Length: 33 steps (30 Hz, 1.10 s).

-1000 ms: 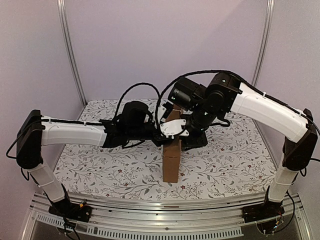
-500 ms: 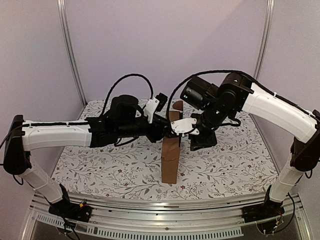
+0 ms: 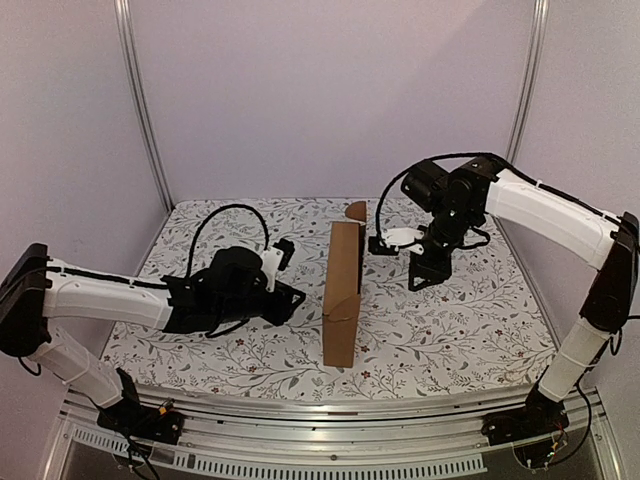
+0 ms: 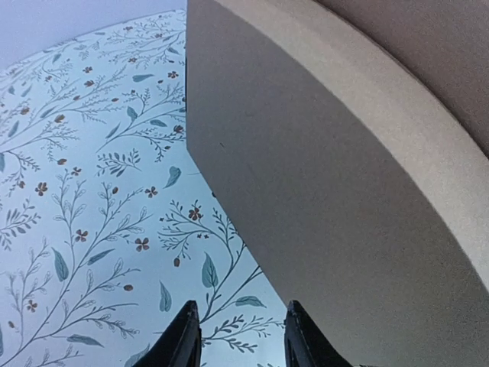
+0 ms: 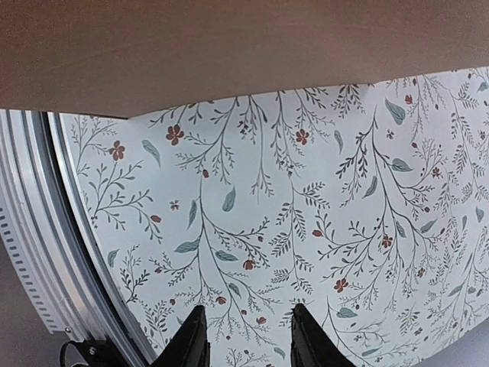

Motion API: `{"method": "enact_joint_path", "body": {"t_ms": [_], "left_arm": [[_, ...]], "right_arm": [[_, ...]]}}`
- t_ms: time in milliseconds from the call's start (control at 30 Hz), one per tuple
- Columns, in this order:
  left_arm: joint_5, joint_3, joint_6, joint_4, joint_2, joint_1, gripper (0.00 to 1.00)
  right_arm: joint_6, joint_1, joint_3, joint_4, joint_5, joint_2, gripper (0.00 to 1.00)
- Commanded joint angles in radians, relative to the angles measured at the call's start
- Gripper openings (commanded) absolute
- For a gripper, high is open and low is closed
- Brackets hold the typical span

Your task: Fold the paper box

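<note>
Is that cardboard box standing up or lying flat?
Standing on its own: the paper box sits upright on a narrow edge, untouched.

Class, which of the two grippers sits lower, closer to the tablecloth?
The left gripper, low beside the paper box; the right gripper hangs noticeably higher above the cloth.

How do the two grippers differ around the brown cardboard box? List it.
The left gripper sits low, left of the brown cardboard box, facing its wall; the right gripper hangs higher on its right, pointing down at the table. Both are open, empty, off the box.
</note>
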Motion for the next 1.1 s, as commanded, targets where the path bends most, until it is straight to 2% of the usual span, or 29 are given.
{"method": "enact_joint_path", "body": {"t_ms": [0,300,633,733,867,967,1067], "left_arm": [[0.022,-0.013,-0.062,0.119,0.019,-0.039,0.38],[0.053,0.054,-0.008,0.213,0.152,-0.160,0.37],[-0.020,0.039,0.026,0.154,0.099,-0.189,0.38],[-0.015,0.074,0.043,0.091,0.104,-0.189,0.38],[0.062,0.067,-0.005,-0.063,0.090,-0.230,0.38],[0.044,-0.007,-0.054,-0.124,0.059,-0.295,0.38],[-0.043,-0.078,-0.112,-0.123,-0.013,-0.348,0.38]], "right_arm": [[0.026,-0.061,-0.024,0.178,-0.128,0.046,0.35],[0.122,-0.062,0.130,0.241,-0.319,0.209,0.35],[0.121,-0.105,0.096,0.233,-0.357,0.219,0.35],[0.118,-0.139,0.099,0.230,-0.372,0.237,0.35],[0.078,-0.185,0.114,0.156,-0.368,0.241,0.36],[0.018,-0.189,0.069,0.166,-0.312,0.222,0.38],[0.008,-0.199,0.038,0.200,-0.280,0.212,0.38]]}}
